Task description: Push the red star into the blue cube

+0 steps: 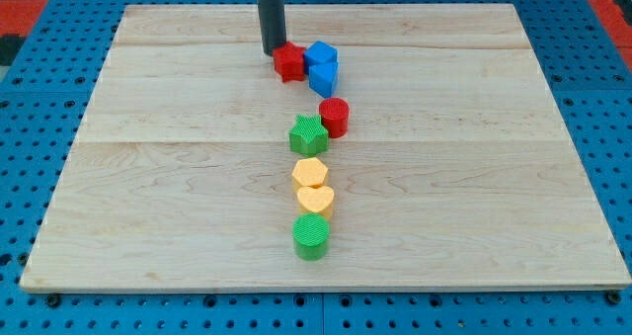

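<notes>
The red star (289, 62) lies near the view's top centre, touching the blue cube (320, 54) on its right. A second blue block (324, 78) sits just below the cube, also against the star. My tip (273, 50) stands at the red star's upper left edge, touching or almost touching it. The dark rod rises out of the view's top.
Below these, a column of blocks runs down the wooden board (148, 177): a red cylinder (334, 117), a green star (308, 135), a yellow hexagon (310, 173), a yellow heart (315, 200) and a green cylinder (311, 236). Blue pegboard surrounds the board.
</notes>
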Robot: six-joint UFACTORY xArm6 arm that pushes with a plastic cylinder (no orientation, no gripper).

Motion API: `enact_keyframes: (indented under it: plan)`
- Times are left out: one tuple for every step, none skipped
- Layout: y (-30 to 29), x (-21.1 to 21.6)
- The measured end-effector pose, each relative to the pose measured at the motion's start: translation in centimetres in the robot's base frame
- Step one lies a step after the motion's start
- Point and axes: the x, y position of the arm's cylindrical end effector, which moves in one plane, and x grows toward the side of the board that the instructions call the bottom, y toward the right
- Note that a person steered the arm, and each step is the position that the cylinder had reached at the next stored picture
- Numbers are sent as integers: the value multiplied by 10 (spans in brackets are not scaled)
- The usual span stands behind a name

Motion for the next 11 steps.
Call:
enact_keyframes:
  plan:
    - [4, 49]
    - [3, 54]
    - [3, 54]
    - [12, 90]
    - [15, 106]
    - [15, 87]
    - [15, 18]
    - [22, 1]
    - [44, 16]
    - [44, 20]
    - [6, 29]
